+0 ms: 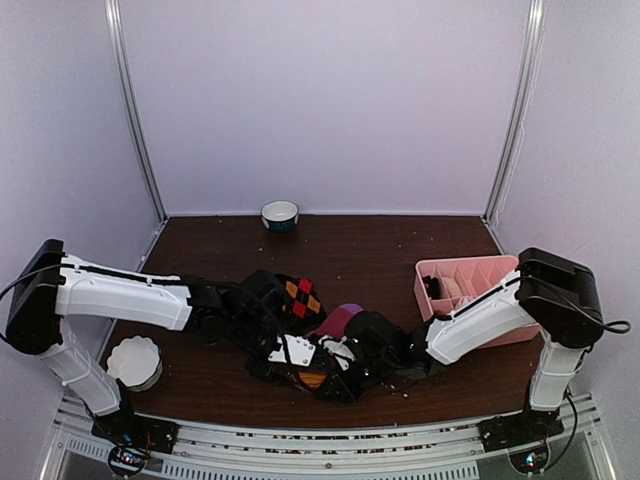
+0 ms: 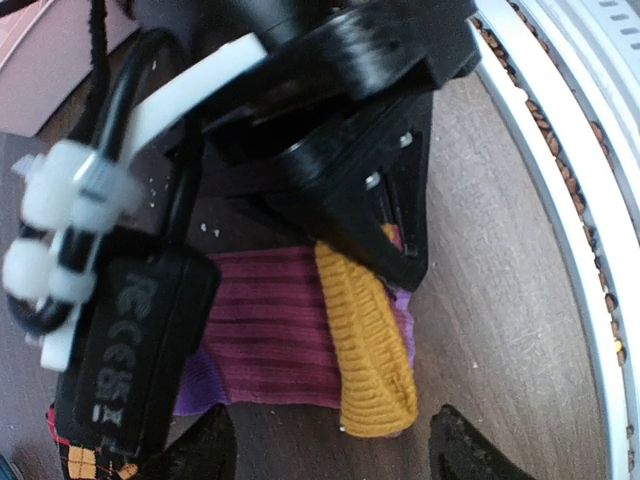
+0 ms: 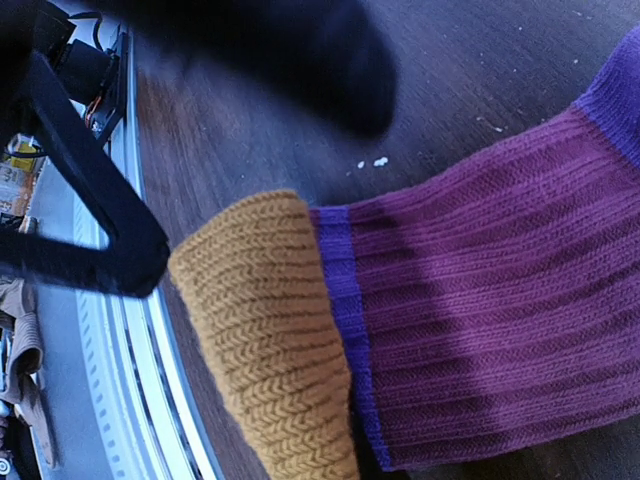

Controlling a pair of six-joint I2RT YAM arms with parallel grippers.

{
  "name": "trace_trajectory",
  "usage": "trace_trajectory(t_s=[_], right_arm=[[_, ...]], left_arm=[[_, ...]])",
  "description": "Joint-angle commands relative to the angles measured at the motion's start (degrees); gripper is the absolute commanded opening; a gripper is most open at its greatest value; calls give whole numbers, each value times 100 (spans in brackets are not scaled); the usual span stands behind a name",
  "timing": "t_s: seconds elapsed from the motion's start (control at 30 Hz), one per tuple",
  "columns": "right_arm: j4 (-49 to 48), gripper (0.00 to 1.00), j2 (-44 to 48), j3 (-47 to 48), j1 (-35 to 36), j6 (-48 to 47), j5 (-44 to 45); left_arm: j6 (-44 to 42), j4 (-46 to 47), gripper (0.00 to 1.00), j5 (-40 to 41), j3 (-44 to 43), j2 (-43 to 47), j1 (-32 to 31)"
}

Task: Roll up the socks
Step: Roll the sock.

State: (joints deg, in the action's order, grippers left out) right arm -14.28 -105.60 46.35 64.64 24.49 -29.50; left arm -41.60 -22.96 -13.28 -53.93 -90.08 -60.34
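Purple sock (image 2: 270,340) flat, near-centre of table (image 1: 380,250); argyle sock (image 1: 302,297) just far-left. Right gripper (image 2: 395,250) clenched, apparently pinching orange end (image 2: 370,340). Left gripper (image 2: 335,450) released, straddling it. Risk: grippers collide, cuff slips free.

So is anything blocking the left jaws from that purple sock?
Nothing visible does. The purple sock lies right ahead of the open left jaws; the right jaws sit at its far edge, not in between.
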Motion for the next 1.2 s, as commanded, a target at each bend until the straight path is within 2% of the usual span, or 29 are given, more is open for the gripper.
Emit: trace_trajectory(t_s=[0.0,0.23,0.43,0.53,0.8,0.93,1.07,1.13,1.17], right_arm=[[629,0,-279,25,-62,166,-157],[633,0,-292,134,-123,235,-237],[660,0,-342,184,-117,249,-300],[692,0,-369,212,-118,274,-323],[823,0,-363,295,-127,228,-303],[764,0,-396,337,-117,253,-294],[824,0,-349,356,-122,208,-239],[860,4,-300,325,-118,173,-198],[854,9,-259,293,-118,175,-177]], left_arm=[[52,84,64,208,82,-112,-288],[72,261,59,614,307,-87,-442],[210,690,42,1170,312,-208,-445],[365,692,37,1119,204,-277,-450],[548,153,37,536,-65,-283,-453],[603,51,26,524,-82,-246,-453],[644,42,7,554,-56,-308,-444],[642,-6,0,568,-83,-348,-432],[655,-55,0,529,-103,-358,-402]])
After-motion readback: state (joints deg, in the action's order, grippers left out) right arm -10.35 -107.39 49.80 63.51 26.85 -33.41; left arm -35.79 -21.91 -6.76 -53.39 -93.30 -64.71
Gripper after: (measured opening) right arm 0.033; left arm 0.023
